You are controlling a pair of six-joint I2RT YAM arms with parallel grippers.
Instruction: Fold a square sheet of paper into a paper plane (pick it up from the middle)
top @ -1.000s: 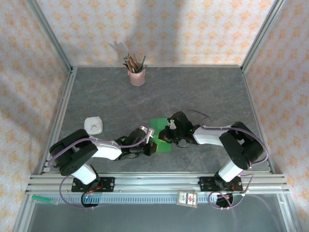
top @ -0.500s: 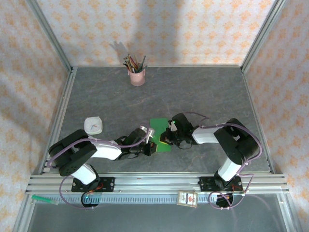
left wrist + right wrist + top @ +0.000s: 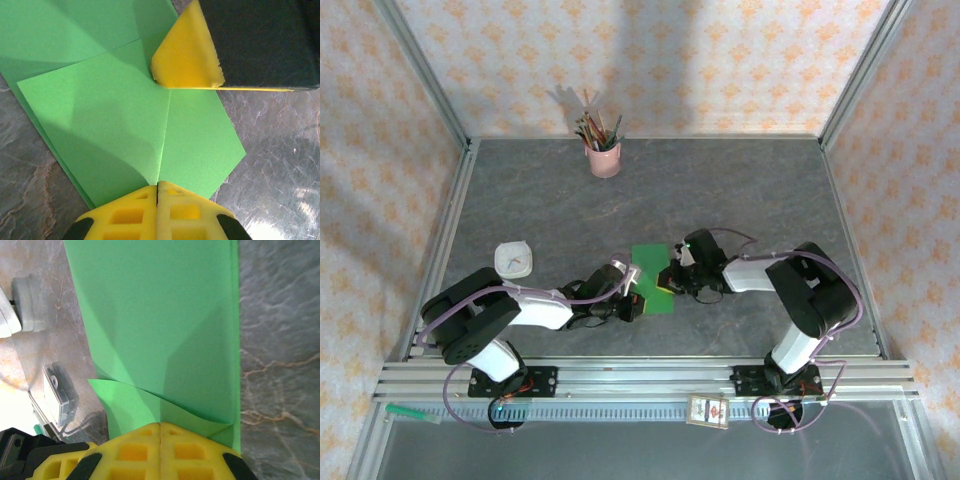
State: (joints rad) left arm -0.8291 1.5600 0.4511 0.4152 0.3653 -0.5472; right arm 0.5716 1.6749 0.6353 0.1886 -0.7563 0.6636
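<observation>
**2 shut hands on a part-folded green sheet**

1 square sheet of paper (image 3: 648, 270) lies flat near the middle of the worktop (image 3: 750, 190), between the 2 arms and already creased. The left wrist view shows a flap folded over with a straight centre crease and a lower layer showing along its left edge (image 3: 125, 115). The right wrist view shows a long green panel with a corner turned in near the fingers (image 3: 160, 315). It is not yet a dart, so I judge the folding to be at an early stage.

The left hand (image 3: 638, 298) has its jaws fully together, tips at the sheet's near edge where the crease ends. The right hand (image 3: 670, 282) is also closed, and 1 yellow fingertip (image 3: 187, 60) rests on the paper from the far side. Whether either hand nips a layer or only presses down is hard to tell from these angles.

The paper looks light, thin and limp. It should slide easily on the smooth stone-patterned top, and it will take a crease wherever it is squeezed. A hold is best taken at a free edge or raised flap while the other tip pins the centre crease.

Well apart stand a pink cup of pencils (image 3: 604, 158) and a small white object (image 3: 513, 259).
</observation>
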